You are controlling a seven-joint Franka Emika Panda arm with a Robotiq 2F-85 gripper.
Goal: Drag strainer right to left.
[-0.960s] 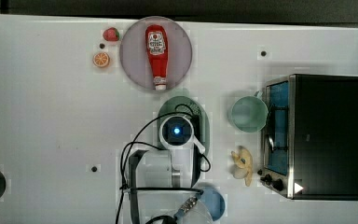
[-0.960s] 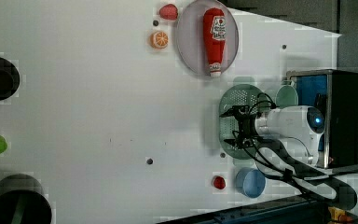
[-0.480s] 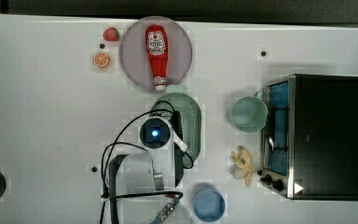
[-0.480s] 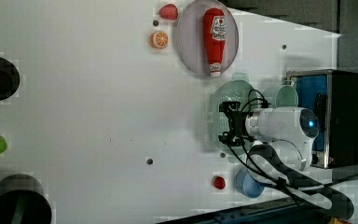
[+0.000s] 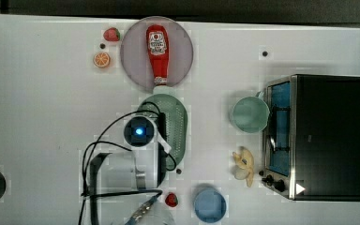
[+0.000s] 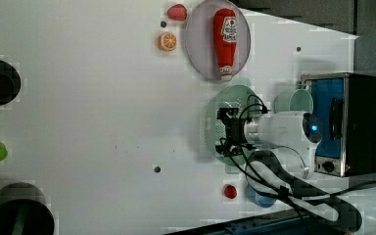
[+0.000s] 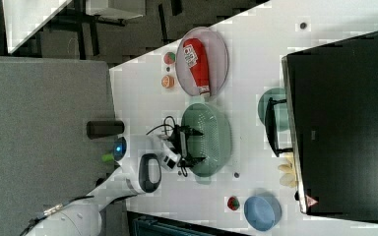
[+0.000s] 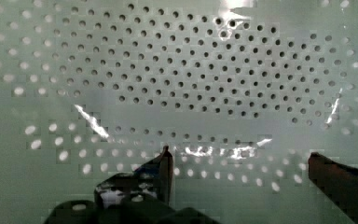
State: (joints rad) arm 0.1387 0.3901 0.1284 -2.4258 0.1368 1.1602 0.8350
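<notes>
Gripper (image 7: 193, 146) pointing down into the strainer (image 7: 215, 140), fingers spread wide; perforated mint plastic oval beneath the fingertips.

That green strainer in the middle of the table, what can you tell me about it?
The strainer is a pale mint-green oval basket, plastic by its look, with a wide smooth rim and a centre full of fine holes. It lies flat on the white table, its end beside the plate holding the ketchup bottle. The open end effector reaches into its bowl; whether it touches is unclear.
</notes>
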